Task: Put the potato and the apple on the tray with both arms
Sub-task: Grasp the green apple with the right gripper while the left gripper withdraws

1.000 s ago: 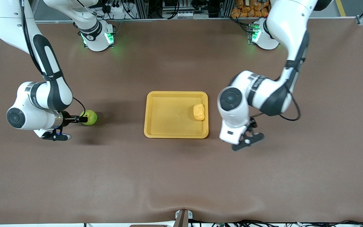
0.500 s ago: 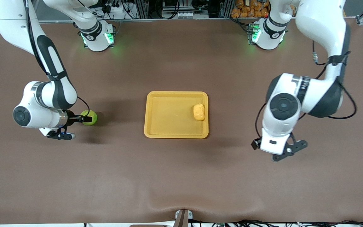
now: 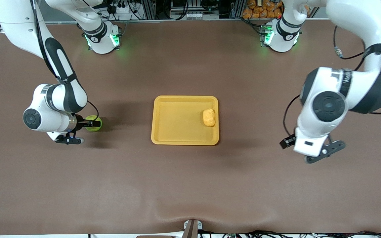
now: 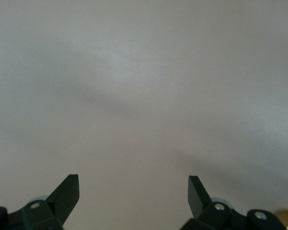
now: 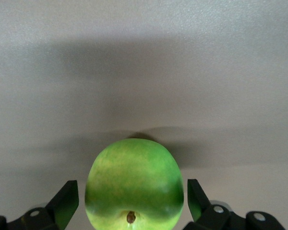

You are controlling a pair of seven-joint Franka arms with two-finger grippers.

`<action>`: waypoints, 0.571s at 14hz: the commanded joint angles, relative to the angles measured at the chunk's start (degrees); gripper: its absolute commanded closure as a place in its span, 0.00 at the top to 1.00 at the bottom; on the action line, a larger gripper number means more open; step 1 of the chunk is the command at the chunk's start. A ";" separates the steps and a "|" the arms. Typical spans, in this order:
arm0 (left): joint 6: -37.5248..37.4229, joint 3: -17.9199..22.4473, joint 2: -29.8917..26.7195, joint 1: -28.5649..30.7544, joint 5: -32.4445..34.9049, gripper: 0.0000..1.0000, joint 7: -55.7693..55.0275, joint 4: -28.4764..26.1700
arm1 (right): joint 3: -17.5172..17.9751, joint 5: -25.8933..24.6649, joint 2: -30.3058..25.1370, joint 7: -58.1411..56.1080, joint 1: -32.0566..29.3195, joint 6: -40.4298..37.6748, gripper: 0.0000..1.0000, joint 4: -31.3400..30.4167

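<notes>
Your tray [image 3: 177, 132] sits flat at the middle of the brown table [image 3: 190, 185], and the potato [image 3: 208, 117] already lies inside it, close against the rim at the left arm's end. The apple [image 3: 95, 123] rests on the table toward the right arm's end, well apart from the tray and roughly level with the potato as the front camera sees it. Your right gripper [image 3: 90, 124] is down at the apple, its wrist pointing nearly straight down above the tabletop. In the right wrist view the green fruit [image 5: 134, 184] fills the space between the two black fingers [image 5: 67, 201], stem dimple turned toward the camera; the fingers stand just beside its flanks, and you cannot tell from these views whether they press on the skin or merely bracket it. The apple's shadow falls on the cloth right next to it. Your left gripper [image 4: 133, 189] hangs over bare table toward the left arm's end, well apart from the tray. Its fingertips [image 4: 69, 184] stand wide apart with nothing between them, and only brown cloth shows under them in the left wrist view. In the front view the left arm's large white wrist housing [image 3: 326, 109] covers most of that gripper.
</notes>
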 commanded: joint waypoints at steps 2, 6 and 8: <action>-0.08 -0.52 -8.12 4.31 -3.16 1.00 6.45 -8.58 | 0.01 1.01 -1.94 0.38 0.61 1.69 0.35 -3.11; -0.70 -0.52 -16.55 8.53 -6.67 1.00 13.65 -16.40 | -0.07 1.01 -2.11 0.47 0.78 -2.60 0.00 -0.58; -1.13 -0.52 -19.98 9.50 -7.73 1.00 16.56 -19.91 | -0.07 1.10 -2.03 1.34 0.79 -8.22 0.00 3.12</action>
